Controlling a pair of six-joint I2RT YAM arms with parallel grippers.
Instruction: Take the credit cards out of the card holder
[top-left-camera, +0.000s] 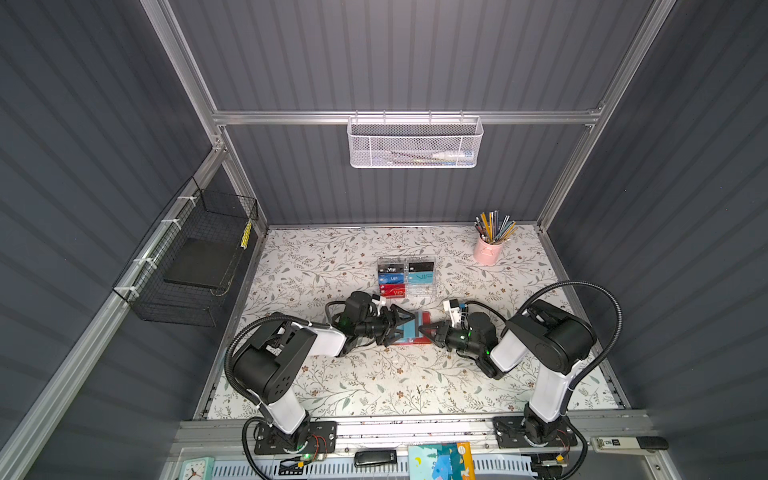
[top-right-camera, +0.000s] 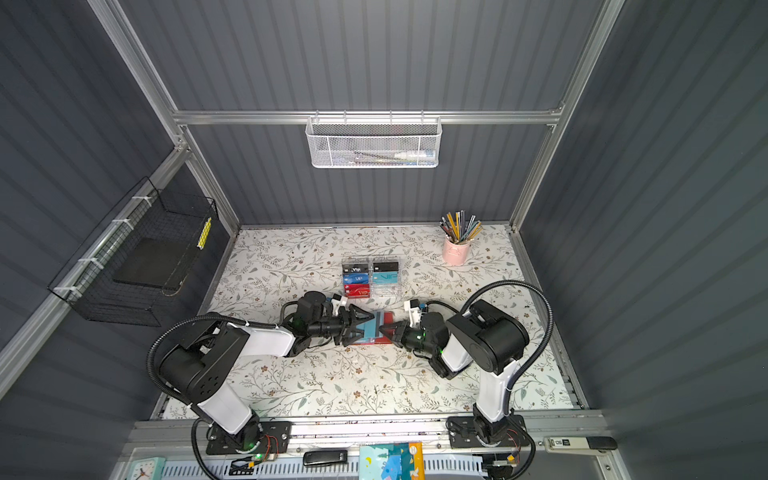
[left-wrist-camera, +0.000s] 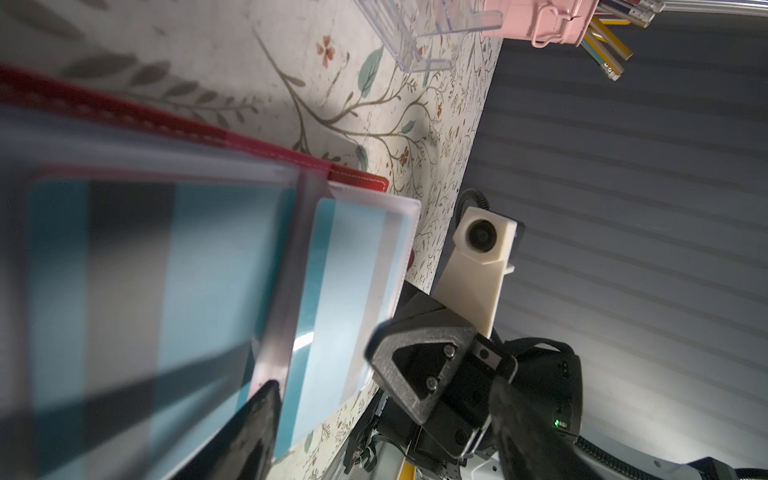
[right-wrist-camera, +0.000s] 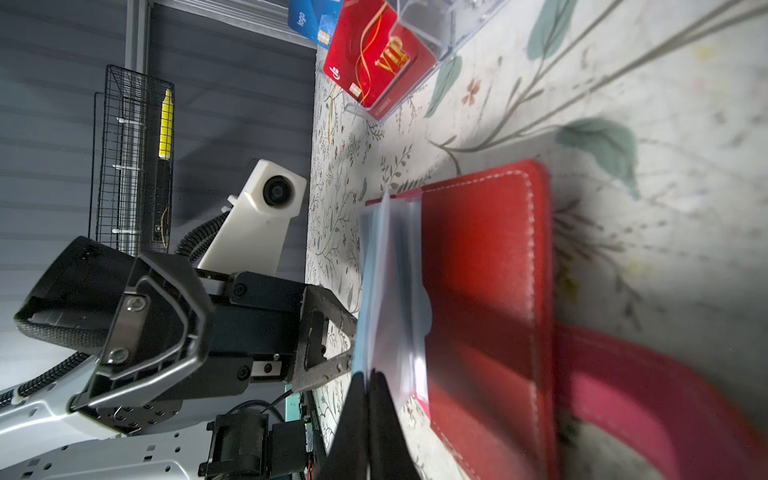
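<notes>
In both top views the opened red card holder (top-left-camera: 428, 319) (top-right-camera: 388, 319) is recorded lying flat on the floral bench (top-left-camera: 374, 386), just before the acrylic card rack (top-left-camera: 406, 277). The left pincer (top-left-camera: 404, 328) is spread apart astride the card holder's light-blue credit cards (top-left-camera: 409, 332). In the left wrist view the cards are seen lying in the sleeves; in the right wrist view the right pincer (right-wrist-camera: 369, 415) is found clamped together on a clear sleeve (right-wrist-camera: 395, 291).

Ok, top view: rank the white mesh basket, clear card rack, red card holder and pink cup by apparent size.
1. white mesh basket, hung nearer the camera
2. clear card rack
3. red card holder, partly hidden by left hand, right hand: unsure
4. pink cup, pencils aside
</notes>
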